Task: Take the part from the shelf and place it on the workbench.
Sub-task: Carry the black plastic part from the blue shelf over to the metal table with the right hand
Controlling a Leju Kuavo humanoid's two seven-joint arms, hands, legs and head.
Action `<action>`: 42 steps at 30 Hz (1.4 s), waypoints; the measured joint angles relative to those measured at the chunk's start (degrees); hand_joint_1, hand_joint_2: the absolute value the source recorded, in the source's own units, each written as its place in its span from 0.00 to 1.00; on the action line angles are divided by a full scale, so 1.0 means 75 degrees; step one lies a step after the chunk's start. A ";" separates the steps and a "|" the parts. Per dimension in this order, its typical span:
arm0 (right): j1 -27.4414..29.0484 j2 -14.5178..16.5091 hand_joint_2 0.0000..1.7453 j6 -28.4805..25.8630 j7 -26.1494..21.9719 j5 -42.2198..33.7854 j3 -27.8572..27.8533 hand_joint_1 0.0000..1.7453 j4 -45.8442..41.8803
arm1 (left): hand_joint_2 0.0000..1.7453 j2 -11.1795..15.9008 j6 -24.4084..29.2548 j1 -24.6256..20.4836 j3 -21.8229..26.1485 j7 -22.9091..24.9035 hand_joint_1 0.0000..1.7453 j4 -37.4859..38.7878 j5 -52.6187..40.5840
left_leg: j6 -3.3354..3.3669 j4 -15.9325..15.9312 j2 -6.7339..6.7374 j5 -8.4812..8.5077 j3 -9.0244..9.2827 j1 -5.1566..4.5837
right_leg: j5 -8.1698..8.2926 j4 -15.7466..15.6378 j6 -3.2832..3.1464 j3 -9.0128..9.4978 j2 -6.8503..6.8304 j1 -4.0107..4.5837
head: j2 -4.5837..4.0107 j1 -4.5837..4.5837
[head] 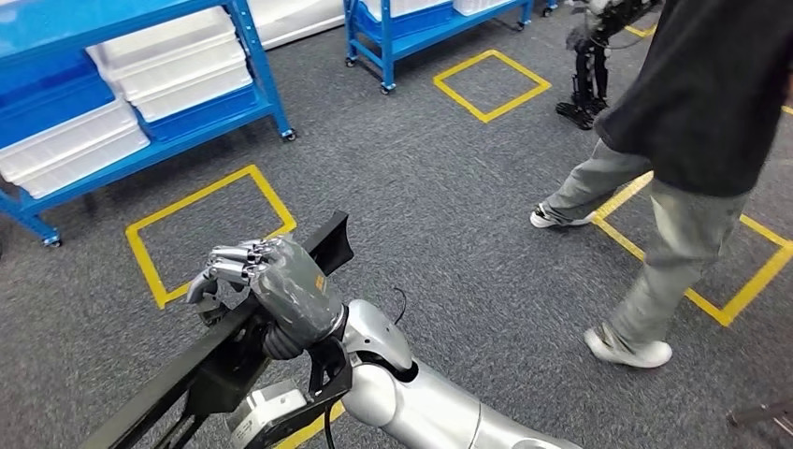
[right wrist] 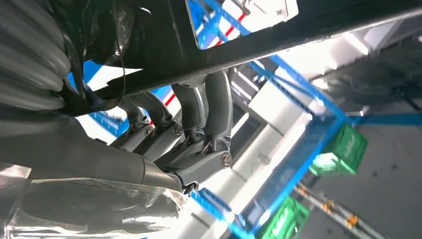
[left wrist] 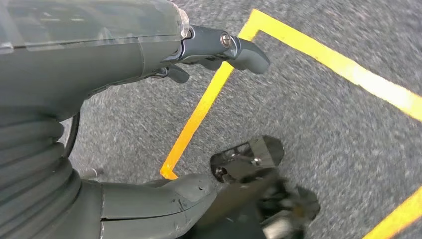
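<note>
One long black part [head: 234, 323] is riding in my right hand [head: 271, 285], whose fingers [right wrist: 211, 107] are curling around its bar, above the grey floor [head: 439, 215]. Two blue shelves [head: 122, 94] are standing behind. My left hand [left wrist: 149, 55] is hanging with fingers apart, holding nothing.

— What does the part [head: 187, 360] look like from where you sit?

— I see a long, flat, black bar. It has darker fittings near its low end.

— Is it lying down?

— No. It is up off the grey floor and tilted. One end points up toward the yellow square, the other runs down to the picture's bottom edge.

— Who has it?

— My right hand [head: 271, 290] grips it near its upper end, fingers curled over its edge.
</note>
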 joint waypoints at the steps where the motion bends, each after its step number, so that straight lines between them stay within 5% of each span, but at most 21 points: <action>1: 0.0029 -0.0005 1.00 -0.0015 -0.0006 0.0004 -0.0004 1.00 -0.0015 | 1.00 0.0017 0.0009 0.0017 0.0000 0.0031 0.00 0.0000 -0.0001 | -0.0003 0.0510 -0.0089 -0.0204 -0.0234 0.0001 | 0.0003 0.0006 -0.0017 -0.0002 0.0090 0.0013 | 0.0001 -0.0001; 3: 0.0106 -0.0023 1.00 -0.0050 -0.0016 0.0020 -0.0026 1.00 -0.0029 | 1.00 0.0052 0.0025 0.0051 -0.0001 0.0095 0.00 0.0000 -0.0012 | 0.0008 0.0977 -0.0150 -0.0225 -0.0478 0.0000 | 0.0000 0.0034 -0.0028 -0.0004 0.0302 0.0037 | 0.0001 -0.0001; 5: 0.0154 -0.0037 1.00 -0.0090 -0.0027 0.0066 -0.0071 1.00 -0.0059 | 1.00 0.0083 0.0032 0.0049 -0.0009 0.0131 0.00 0.0000 -0.0032 | 0.0057 0.0300 -0.0257 0.0296 -0.0215 -0.0001 | -0.0009 0.0076 -0.0023 -0.0004 0.0520 0.0041 | 0.0001 -0.0001; 7: 0.0157 -0.0042 1.00 -0.0138 -0.0038 0.0121 -0.0122 1.00 -0.0121 | 1.00 0.0115 0.0028 0.0019 -0.0027 0.0136 0.00 0.0000 -0.0054 | 0.0137 -0.0656 -0.0641 0.0711 0.0190 0.0016 | -0.0013 0.0119 0.0009 -0.0034 0.0715 0.0034 | 0.0000 0.0000; 9: 0.0152 -0.0047 1.00 -0.0176 -0.0047 0.0151 -0.0163 1.00 -0.0182 | 1.00 0.0136 0.0028 -0.0035 -0.0060 0.0123 0.00 0.0000 -0.0066 | 0.0189 -0.1026 -0.0875 0.0761 0.0345 0.0010 | 0.0017 0.0137 0.0097 -0.0108 0.0875 0.0002 | 0.0001 0.0002; 11: 0.0153 -0.0056 1.00 -0.0200 -0.0053 0.0183 -0.0215 1.00 -0.0235 | 1.00 0.0131 0.0029 -0.0104 -0.0098 0.0091 0.00 -0.0001 -0.0046 | 0.0240 -0.1101 -0.0732 0.0794 0.0372 0.0007 | 0.0055 0.0125 0.0208 -0.0164 0.0978 -0.0023 | 0.0001 0.0006; 13: 0.0131 -0.0063 1.00 -0.0212 -0.0058 0.0211 -0.0269 1.00 -0.0281 | 1.00 0.0125 0.0031 -0.0164 -0.0120 0.0055 0.00 -0.0002 -0.0015 | 0.0331 -0.1208 -0.0533 0.0853 0.0426 0.0033 | -0.0091 0.0337 0.0291 -0.0273 0.0663 0.0016 | 0.0001 0.0018; 15: 0.0100 -0.0068 1.00 -0.0217 -0.0061 0.0221 -0.0291 1.00 -0.0303 | 1.00 0.0133 0.0040 -0.0193 -0.0125 0.0039 0.00 -0.0003 0.0015 | 0.0395 -0.1256 -0.0312 0.0868 0.0459 0.0022 | -0.0526 0.1094 0.0352 -0.0642 0.0189 0.0029 | 0.0001 0.0029; 17: 0.0105 -0.0082 1.00 -0.0217 -0.0058 0.0225 -0.0292 1.00 -0.0306 | 1.00 0.0151 0.0050 -0.0193 -0.0125 0.0036 0.00 -0.0003 0.0041 | 0.0411 -0.1247 -0.0077 0.0851 0.0456 -0.0001 | -0.0885 0.1975 0.0401 -0.1083 0.0034 -0.0016 | 0.0001 0.0031; 18: 0.0114 -0.0096 1.00 -0.0217 -0.0056 0.0225 -0.0293 1.00 -0.0306 | 1.00 0.0159 0.0054 -0.0193 -0.0125 0.0035 0.00 -0.0003 0.0046 | 0.0406 -0.1239 0.0035 0.0840 0.0455 -0.0005 | -0.0882 0.2132 0.0419 -0.1158 0.0012 -0.0036 | 0.0001 0.0031; 19: 0.0119 -0.0109 1.00 -0.0217 -0.0054 0.0225 -0.0294 1.00 -0.0306 | 1.00 0.0163 0.0054 -0.0197 -0.0125 0.0032 0.00 -0.0003 0.0048 | 0.0395 -0.1229 0.0140 0.0825 0.0459 -0.0006 | -0.0740 0.1995 0.0427 -0.1073 -0.0017 -0.0050 | 0.0002 0.0031; 22: 0.0108 -0.0124 1.00 -0.0217 -0.0052 0.0226 -0.0295 1.00 -0.0311 | 1.00 0.0162 0.0052 -0.0206 -0.0126 0.0009 0.00 -0.0003 0.0063 | 0.0309 -0.1184 0.0375 0.0748 0.0504 -0.0028 | -0.0137 0.0571 0.0355 -0.0285 -0.0367 -0.0014 | 0.0001 0.0030; 24: 0.0096 -0.0124 1.00 -0.0217 -0.0055 0.0227 -0.0301 1.00 -0.0322 | 1.00 0.0161 0.0050 -0.0210 -0.0126 -0.0006 0.00 -0.0003 0.0071 | 0.0221 -0.1163 0.0496 0.0705 0.0528 -0.0060 | -0.0067 0.0130 0.0256 -0.0064 -0.0503 0.0057 | 0.0001 0.0028; 26: 0.0087 -0.0124 1.00 -0.0217 -0.0059 0.0231 -0.0310 1.00 -0.0333 | 1.00 0.0157 0.0049 -0.0220 -0.0127 -0.0011 0.00 -0.0003 0.0073 | 0.0135 -0.1175 0.0621 0.0680 0.0556 -0.0061 | -0.0054 0.0112 0.0165 -0.0071 -0.0346 0.0081 | 0.0001 0.0029; 28: 0.0073 -0.0121 1.00 -0.0218 -0.0061 0.0234 -0.0315 1.00 -0.0342 | 1.00 0.0152 0.0050 -0.0236 -0.0128 -0.0019 0.00 -0.0003 0.0073 | 0.0071 -0.1006 0.0488 0.0504 0.0516 -0.0029 | -0.0019 0.0056 0.0075 -0.0049 -0.0198 0.0047 | 0.0001 0.0028; 31: 0.0054 -0.0113 1.00 -0.0214 -0.0060 0.0234 -0.0317 1.00 -0.0345 | 1.00 0.0150 0.0052 -0.0220 -0.0128 -0.0031 0.00 -0.0003 0.0074 | 0.0029 0.0320 -0.0043 -0.0196 -0.0076 0.0004 | 0.0003 0.0024 -0.0026 -0.0031 0.0029 0.0024 | 0.0001 0.0023; 33: 0.0067 -0.0114 1.00 -0.0211 -0.0060 0.0234 -0.0317 1.00 -0.0342 | 1.00 0.0151 0.0052 -0.0188 -0.0128 -0.0031 0.00 -0.0003 0.0076 | 0.0024 0.1070 -0.0153 -0.0366 -0.0472 0.0004 | -0.0001 0.0049 -0.0045 -0.0034 0.0235 0.0054 | 0.0001 0.0022; 35: 0.0070 -0.0116 1.00 -0.0211 -0.0060 0.0234 -0.0317 1.00 -0.0342 | 1.00 0.0152 0.0052 -0.0187 -0.0128 -0.0032 0.00 -0.0003 0.0081 | 0.0062 0.0662 -0.0202 0.0055 -0.0352 0.0003 | -0.0009 0.0086 -0.0043 -0.0029 0.0446 0.0075 | 0.0001 0.0021; 38: 0.0053 -0.0116 1.00 -0.0207 -0.0055 0.0251 -0.0315 1.00 -0.0346 | 1.00 0.0156 0.0050 -0.0206 -0.0128 -0.0047 0.00 -0.0003 0.0106 | 0.0165 -0.0775 -0.0677 0.0722 0.0231 0.0009 | -0.0013 0.0149 0.0015 -0.0075 0.0728 0.0070 | 0.0002 0.0021; 40: 0.0039 -0.0116 1.00 -0.0192 -0.0034 0.0270 -0.0313 1.00 -0.0347 | 1.00 0.0154 0.0045 -0.0212 -0.0128 -0.0058 0.00 -0.0003 0.0126 | 0.0202 -0.1012 -0.0838 0.0740 0.0329 -0.0007 | 0.0023 0.0163 0.0104 -0.0154 0.0891 0.0035 | 0.0001 0.0022; 42: 0.0033 -0.0120 1.00 -0.0157 -0.0005 0.0286 -0.0314 1.00 -0.0349 | 1.00 0.0137 0.0047 -0.0222 -0.0128 -0.0064 0.00 -0.0003 0.0140 | 0.0265 -0.1090 -0.0663 0.0776 0.0371 -0.0003 | 0.0040 0.0164 0.0209 -0.0197 0.0975 0.0028 | 0.0001 0.0024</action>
